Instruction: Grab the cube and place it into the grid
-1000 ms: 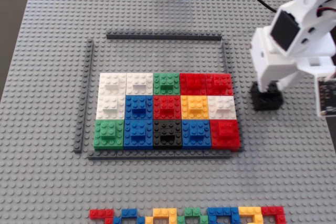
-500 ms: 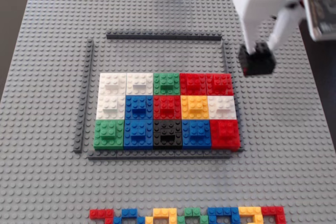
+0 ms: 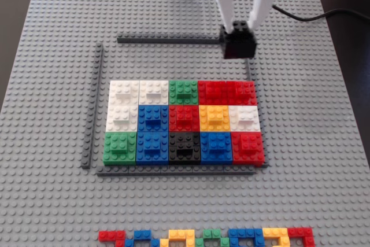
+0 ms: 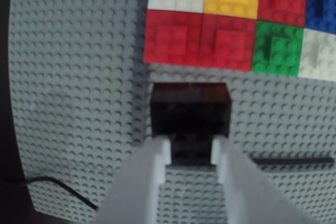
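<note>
Pinching the cube [image 3: 240, 44] between clenched gripper [image 4: 191, 150] fingers, raised over the grid [image 3: 180, 41] top-right corner

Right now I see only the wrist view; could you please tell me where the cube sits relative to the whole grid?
Observer: In the fixed view, the cube, held by the gripper, is at the top right corner of the grid.
Operator: Is there free space inside?
Observer: Yes, a bare band of baseplate spans the full width above the top coloured row.
Operator: Anything else nearby?
Observer: A strip of mixed-colour bricks lies along the bottom edge.
</note>
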You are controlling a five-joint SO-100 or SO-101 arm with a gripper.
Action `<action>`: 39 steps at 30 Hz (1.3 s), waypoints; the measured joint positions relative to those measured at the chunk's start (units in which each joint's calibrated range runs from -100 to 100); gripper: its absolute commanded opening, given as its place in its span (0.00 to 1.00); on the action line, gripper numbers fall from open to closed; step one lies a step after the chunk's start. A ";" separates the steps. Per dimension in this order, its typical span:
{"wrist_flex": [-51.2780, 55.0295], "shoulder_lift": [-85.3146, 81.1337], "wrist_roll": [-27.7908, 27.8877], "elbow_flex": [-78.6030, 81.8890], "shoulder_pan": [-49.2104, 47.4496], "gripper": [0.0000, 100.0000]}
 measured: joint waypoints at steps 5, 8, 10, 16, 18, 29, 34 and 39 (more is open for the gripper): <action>-1.86 -2.88 0.00 7.50 0.07 0.05; -3.17 -3.48 -0.24 11.39 0.07 0.05; -3.86 -3.56 -0.39 12.97 0.07 0.04; -5.91 -3.56 -0.98 15.36 0.07 0.04; -6.59 -3.56 -1.27 15.98 0.07 0.04; -8.06 0.76 -2.44 16.33 -0.73 0.04; -8.30 2.37 -2.98 16.33 -1.97 0.04; -9.04 3.56 -3.22 16.33 -2.41 0.04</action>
